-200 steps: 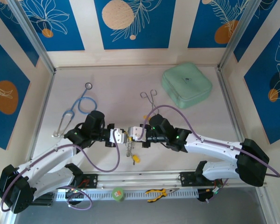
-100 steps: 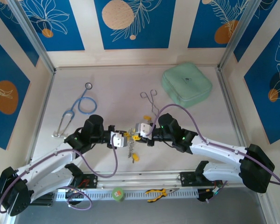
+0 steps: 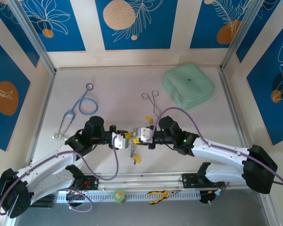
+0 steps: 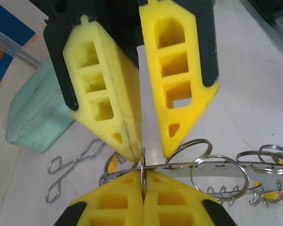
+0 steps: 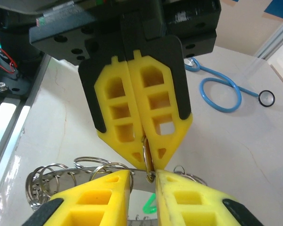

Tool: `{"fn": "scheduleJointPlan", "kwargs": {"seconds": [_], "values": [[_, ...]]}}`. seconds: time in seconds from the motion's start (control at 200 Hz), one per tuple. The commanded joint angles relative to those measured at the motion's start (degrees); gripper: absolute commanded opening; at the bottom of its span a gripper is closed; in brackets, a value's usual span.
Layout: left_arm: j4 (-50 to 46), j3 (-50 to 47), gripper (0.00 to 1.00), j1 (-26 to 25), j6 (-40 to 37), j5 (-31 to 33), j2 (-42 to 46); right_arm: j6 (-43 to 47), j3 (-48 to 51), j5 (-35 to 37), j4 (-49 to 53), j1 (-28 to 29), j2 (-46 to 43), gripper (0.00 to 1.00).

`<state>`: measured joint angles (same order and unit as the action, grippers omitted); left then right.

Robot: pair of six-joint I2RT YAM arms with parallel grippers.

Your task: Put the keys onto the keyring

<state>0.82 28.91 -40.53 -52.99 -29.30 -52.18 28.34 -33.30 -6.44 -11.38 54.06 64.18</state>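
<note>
From above, my two arms reach in from the near edge of the pale desk (image 3: 118, 84) and meet tip to tip over its near half.

The left gripper (image 3: 126, 138) is pressed together. It pinches the keyring (image 3: 131, 148) by one of the small rings on its rim. In the left wrist view that small ring (image 4: 142, 170) stands upright between the closed yellow pads.

The right gripper (image 3: 136, 136) faces it from the right. Its yellow fingers (image 4: 179, 80) are partly spread, with the same small ring sitting in the gap between them. I cannot tell whether either finger touches the ring.

The keyring is held between the two grippers. In the left wrist view its silver band runs off to the right, fringed with more wire loops.

A yellow key (image 3: 137, 159) shows just near of the keyring's lower end. I cannot tell whether it is attached.

- **Far left:** a blue stethoscope (image 3: 80, 106) lies on the desk.
- **Just beyond the grippers:** silver forceps (image 3: 152, 100).
- **Far right:** a mint-green pouch (image 3: 188, 85).
- **Near rail, below the arms:** orange-handled pliers (image 3: 159, 193).
</note>
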Motion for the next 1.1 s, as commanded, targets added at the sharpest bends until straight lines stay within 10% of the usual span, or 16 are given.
{"fn": "scheduleJointPlan", "kwargs": {"seconds": [0.0,0.595,1.095], "values": [[2.43,-0.55,0.00,-0.52,1.20,-0.83,0.35,1.03,1.03,1.95,0.06,0.37,-1.17,0.22],[3.22,-0.53,0.00,-0.56,3.94,-2.95,0.31,1.15,-1.37,0.20,-2.77,1.57,1.27,0.08],[7.78,-2.78,0.00,-0.59,12.19,-1.42,-0.07,5.92,6.59,11.53,1.73,5.51,-8.62,0.33]]}}
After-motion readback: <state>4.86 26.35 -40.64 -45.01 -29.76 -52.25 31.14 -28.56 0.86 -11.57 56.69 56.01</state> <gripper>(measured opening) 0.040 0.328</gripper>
